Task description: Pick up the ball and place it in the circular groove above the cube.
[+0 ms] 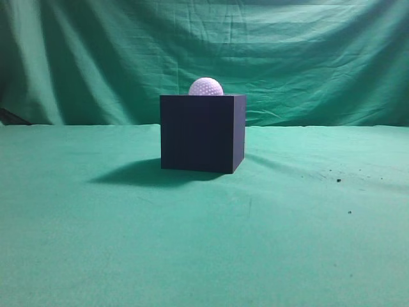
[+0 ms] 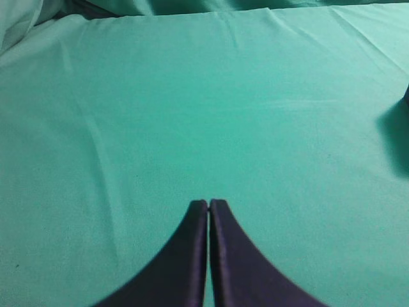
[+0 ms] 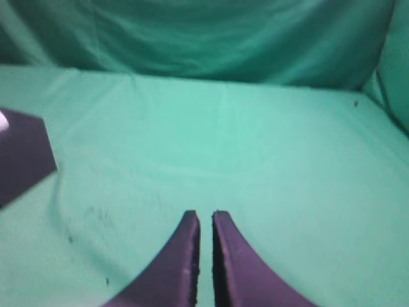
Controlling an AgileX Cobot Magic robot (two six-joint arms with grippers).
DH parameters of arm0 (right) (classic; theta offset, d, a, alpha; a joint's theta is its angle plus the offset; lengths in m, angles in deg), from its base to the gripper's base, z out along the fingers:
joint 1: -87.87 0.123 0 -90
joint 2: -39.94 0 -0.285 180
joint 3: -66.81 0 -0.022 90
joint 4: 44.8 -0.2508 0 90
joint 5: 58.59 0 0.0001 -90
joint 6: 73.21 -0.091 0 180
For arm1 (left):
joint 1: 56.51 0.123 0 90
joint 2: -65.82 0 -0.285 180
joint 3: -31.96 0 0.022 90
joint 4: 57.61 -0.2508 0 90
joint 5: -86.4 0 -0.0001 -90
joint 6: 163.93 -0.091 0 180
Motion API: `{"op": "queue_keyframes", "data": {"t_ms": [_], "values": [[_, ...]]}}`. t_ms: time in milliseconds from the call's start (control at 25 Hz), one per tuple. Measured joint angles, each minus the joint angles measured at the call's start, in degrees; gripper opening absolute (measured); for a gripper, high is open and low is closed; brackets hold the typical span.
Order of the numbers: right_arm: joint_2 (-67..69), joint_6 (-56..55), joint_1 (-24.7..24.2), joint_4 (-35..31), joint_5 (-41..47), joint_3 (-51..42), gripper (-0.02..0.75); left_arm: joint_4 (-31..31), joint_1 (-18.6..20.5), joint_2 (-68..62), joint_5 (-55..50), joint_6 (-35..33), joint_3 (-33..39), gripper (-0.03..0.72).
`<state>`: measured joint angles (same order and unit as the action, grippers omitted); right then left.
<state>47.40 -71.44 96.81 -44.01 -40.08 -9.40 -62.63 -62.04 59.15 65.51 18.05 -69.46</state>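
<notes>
A white dimpled ball [image 1: 206, 86] sits on top of the dark cube [image 1: 201, 134] in the middle of the green cloth; its lower part is sunk below the cube's top edge. Neither gripper shows in the exterior view. In the left wrist view my left gripper [image 2: 209, 203] is shut and empty over bare cloth. In the right wrist view my right gripper [image 3: 205, 215] has its fingers almost together with nothing between them, and the cube [image 3: 22, 153] lies at the far left edge, well away from it, with a sliver of the ball [image 3: 2, 120].
A green cloth [image 1: 287, 243] covers the table and a green backdrop [image 1: 307, 57] hangs behind it. A few dark specks [image 1: 338, 180] lie on the cloth right of the cube. The cube's shadow [image 1: 128, 173] falls to its left.
</notes>
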Motion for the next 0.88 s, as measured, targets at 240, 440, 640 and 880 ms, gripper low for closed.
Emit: {"op": "queue_keyframes", "data": {"t_ms": [240,440,640,880], "values": [[-0.2,-0.2,-2.9,-0.4,3.0,-2.5,0.047,0.0,0.0,0.0,0.0,0.0,0.0,0.000],[-0.2,-0.4,-3.6,-0.8,4.0,-2.5,0.047,0.0,0.0,0.0,0.0,0.0,0.0,0.000],[-0.2,-0.5,-3.6,-1.0,4.0,-2.5,0.047,0.0,0.0,0.0,0.0,0.0,0.0,0.000],[-0.2,-0.5,-3.6,-1.0,4.0,-2.5,0.047,0.0,0.0,0.0,0.0,0.0,0.0,0.000]]}}
